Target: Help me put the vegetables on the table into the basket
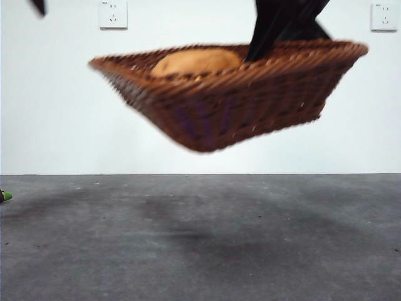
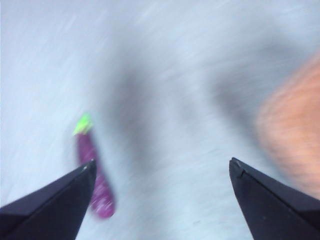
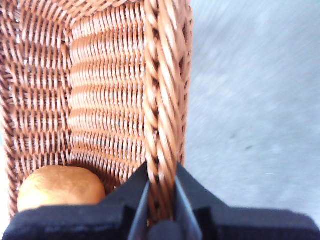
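Observation:
The reddish-brown wicker basket [image 1: 238, 106] hangs tilted in the air well above the table [image 1: 200, 251]. My right gripper [image 1: 255, 53] comes down from above and is shut on the basket's braided rim [image 3: 160, 100], one jaw on each side of it [image 3: 161, 180]. The orange-brown potato [image 1: 195, 62] lies inside the basket, and it also shows in the right wrist view [image 3: 60, 187]. The yellow corn-like piece is not in view. My left gripper [image 2: 162, 162] is open and empty above the table, with a blurred orange patch of basket [image 2: 295, 135] beside it.
A purple eggplant with a green cap [image 2: 92, 172] lies on the table near the left gripper. A small green tip [image 1: 5, 196] shows at the table's far left edge. The left arm is only a black tip [image 1: 39, 6] at the top left corner.

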Controlling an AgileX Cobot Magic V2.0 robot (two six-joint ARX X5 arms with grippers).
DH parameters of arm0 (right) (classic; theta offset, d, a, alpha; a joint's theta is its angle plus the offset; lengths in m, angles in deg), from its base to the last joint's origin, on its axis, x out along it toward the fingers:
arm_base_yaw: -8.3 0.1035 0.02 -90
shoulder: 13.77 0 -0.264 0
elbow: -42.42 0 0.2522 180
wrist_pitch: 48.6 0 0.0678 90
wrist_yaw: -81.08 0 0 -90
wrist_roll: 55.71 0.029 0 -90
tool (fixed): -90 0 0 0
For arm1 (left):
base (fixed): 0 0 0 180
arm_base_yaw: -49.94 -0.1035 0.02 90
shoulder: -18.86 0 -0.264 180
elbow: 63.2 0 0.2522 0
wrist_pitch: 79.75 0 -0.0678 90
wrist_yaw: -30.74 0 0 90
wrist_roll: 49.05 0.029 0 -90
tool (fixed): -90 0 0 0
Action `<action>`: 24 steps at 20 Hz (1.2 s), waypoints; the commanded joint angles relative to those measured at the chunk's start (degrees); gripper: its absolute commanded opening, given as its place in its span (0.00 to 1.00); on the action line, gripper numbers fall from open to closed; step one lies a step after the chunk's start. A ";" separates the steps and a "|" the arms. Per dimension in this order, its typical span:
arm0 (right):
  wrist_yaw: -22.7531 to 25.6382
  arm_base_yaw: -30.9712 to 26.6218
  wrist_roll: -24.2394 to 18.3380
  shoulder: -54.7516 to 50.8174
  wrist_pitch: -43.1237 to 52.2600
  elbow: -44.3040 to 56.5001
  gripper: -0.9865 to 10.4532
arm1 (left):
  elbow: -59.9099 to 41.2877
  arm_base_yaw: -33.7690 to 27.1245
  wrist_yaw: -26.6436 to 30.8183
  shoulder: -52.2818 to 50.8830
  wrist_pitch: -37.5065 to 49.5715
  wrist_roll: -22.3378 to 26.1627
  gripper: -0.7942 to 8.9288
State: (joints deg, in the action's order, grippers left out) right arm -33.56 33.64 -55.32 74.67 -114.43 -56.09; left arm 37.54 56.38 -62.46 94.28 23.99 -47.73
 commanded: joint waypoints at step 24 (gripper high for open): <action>-0.39 -4.04 -0.31 -9.11 0.81 -0.17 0.08 | -0.87 -16.22 1.53 37.86 2.36 1.90 0.53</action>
State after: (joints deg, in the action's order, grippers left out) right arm -33.30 29.55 -56.31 65.86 -114.59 -56.09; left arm 37.15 40.25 -61.02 131.21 26.22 -46.51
